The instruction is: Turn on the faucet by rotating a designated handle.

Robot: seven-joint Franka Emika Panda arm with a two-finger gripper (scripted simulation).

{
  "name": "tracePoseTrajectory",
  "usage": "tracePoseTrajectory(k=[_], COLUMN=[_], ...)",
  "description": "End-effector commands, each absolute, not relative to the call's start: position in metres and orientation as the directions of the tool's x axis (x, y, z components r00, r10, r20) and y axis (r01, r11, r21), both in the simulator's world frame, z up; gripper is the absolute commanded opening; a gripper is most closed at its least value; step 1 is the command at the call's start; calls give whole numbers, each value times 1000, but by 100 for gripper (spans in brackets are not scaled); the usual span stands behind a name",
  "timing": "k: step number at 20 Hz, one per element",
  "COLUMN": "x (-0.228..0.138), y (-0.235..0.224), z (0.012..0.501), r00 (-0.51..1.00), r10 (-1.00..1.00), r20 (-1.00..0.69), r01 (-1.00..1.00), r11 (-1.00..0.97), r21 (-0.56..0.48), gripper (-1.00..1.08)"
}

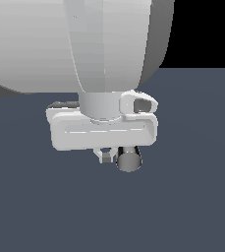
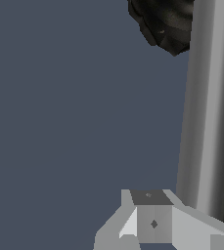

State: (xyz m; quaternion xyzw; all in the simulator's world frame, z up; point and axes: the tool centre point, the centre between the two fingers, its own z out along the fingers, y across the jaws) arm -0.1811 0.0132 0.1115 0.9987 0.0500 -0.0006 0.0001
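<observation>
In the exterior view my white gripper [image 1: 105, 155] hangs under the large arm, its short fingers together under the middle of the hand. The handle [image 1: 128, 160], a silver-grey bar seen from its flat round end, sits right beside the fingers on the exterior view's right, touching or nearly so. In the wrist view the handle [image 2: 206, 107] runs as a long shiny cylinder next to my gripper [image 2: 152, 219]. The faucet's black ridged base [image 2: 165, 24] shows at the bar's far end. The gripper is shut and holds nothing. The elbow joint is hidden.
A flat dark blue-grey floor [image 1: 182, 206] lies all around the faucet. The arm's big white links [image 1: 74, 44] fill the upper part of the exterior view and hide what is behind them.
</observation>
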Motion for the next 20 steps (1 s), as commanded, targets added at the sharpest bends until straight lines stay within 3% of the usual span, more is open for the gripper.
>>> tracePoseTrajectory(k=[1,10,20], x=[-179,-178,-170], y=[14,14,-31], z=[107,104,104], r00=[995,995,995], r10=[101,102,102], r20=[0,0,0], r01=[101,102,102], r11=[-995,-995,-995], r21=[0,0,0], gripper=[-100,-100,-100])
